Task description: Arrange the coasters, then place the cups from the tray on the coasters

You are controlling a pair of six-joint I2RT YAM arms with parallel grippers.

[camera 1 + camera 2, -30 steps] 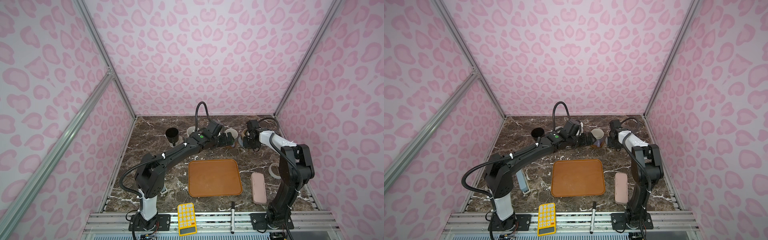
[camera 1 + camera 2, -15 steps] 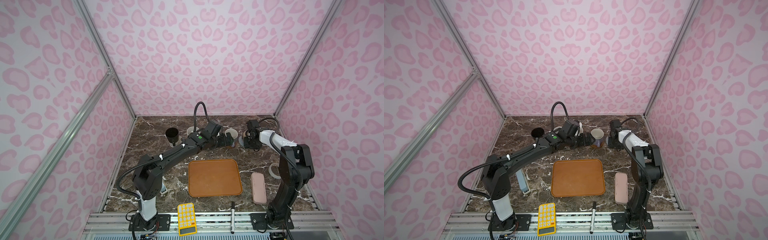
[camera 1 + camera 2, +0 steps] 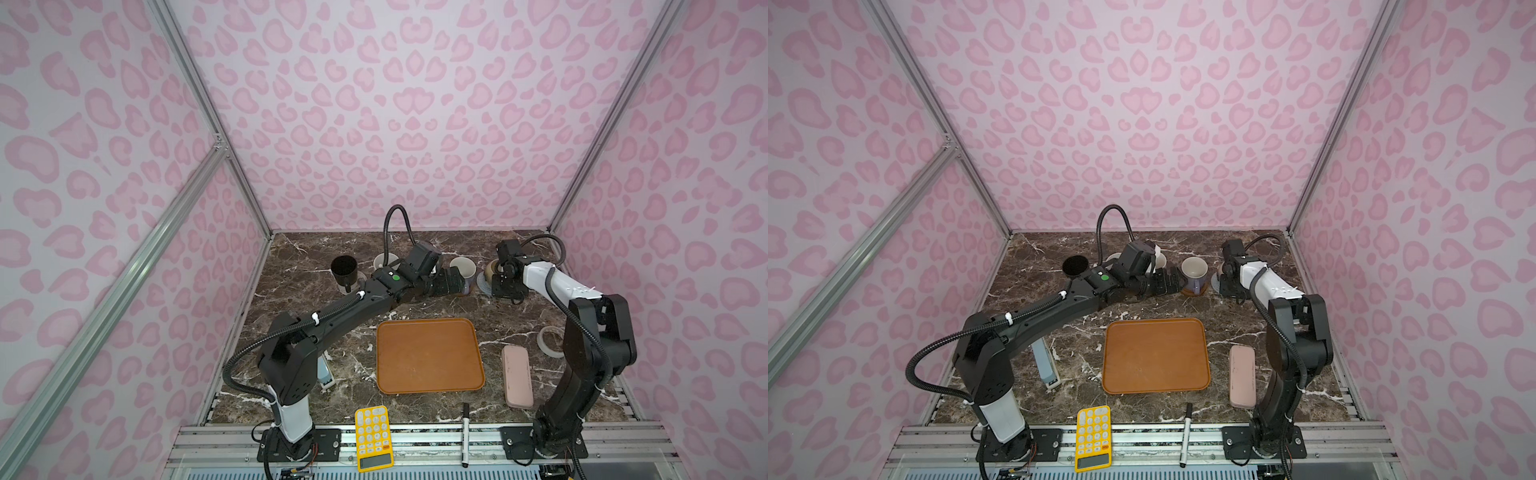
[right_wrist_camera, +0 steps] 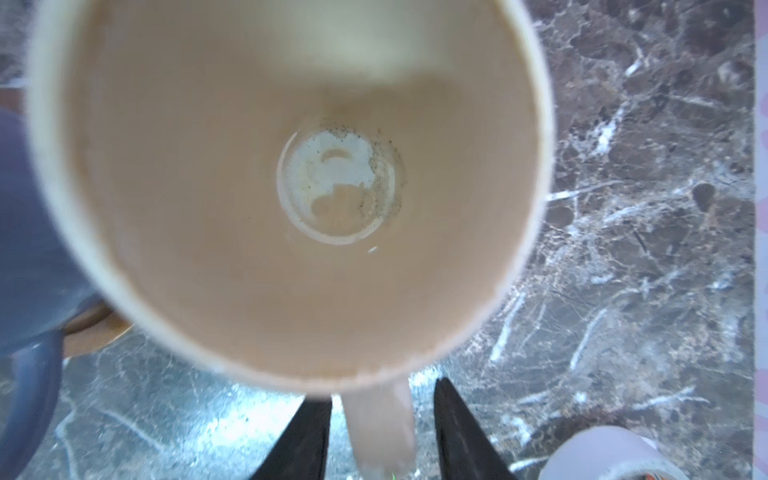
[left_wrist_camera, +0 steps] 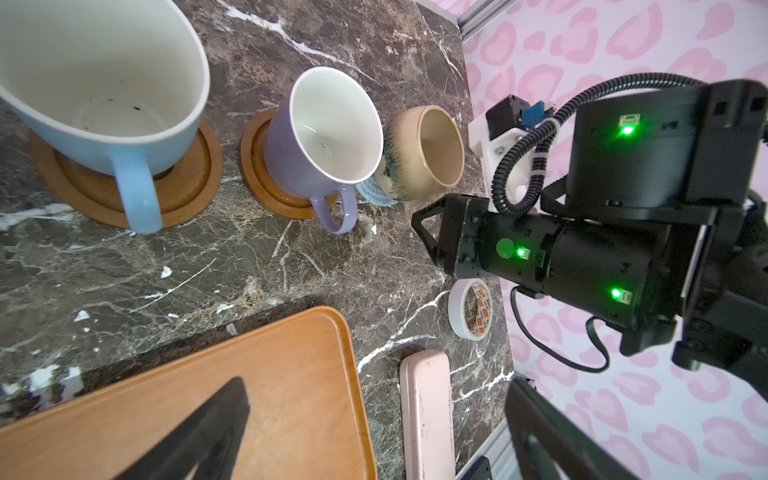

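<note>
Right wrist view: the right claw (image 4: 384, 399) is narrowly parted, its jaws on either side of the beige mug's (image 4: 291, 187) handle without clamping it. The mug sits just ahead of this claw on the grey-blue coaster (image 5: 374, 194). The left claw (image 5: 376, 382) gapes wide, holding nothing. The lavender mug (image 5: 324, 137) stands just beyond it, and the tray (image 3: 428, 353) lies on the tabletop (image 3: 519, 324) nearer the arm bases than both claws.

Tray (image 3: 430, 357): orange-brown, flat on the desk (image 3: 519, 316).
Black mug (image 3: 344, 270): upright, back row.
Light blue mug (image 5: 104, 83): upright on wooden coaster (image 5: 183, 195).
Lavender mug (image 5: 316, 137): upright on second wooden coaster (image 5: 266, 195).
Beige mug (image 5: 424, 149): squat, upright on grey-blue woven coaster (image 5: 372, 196).
</note>
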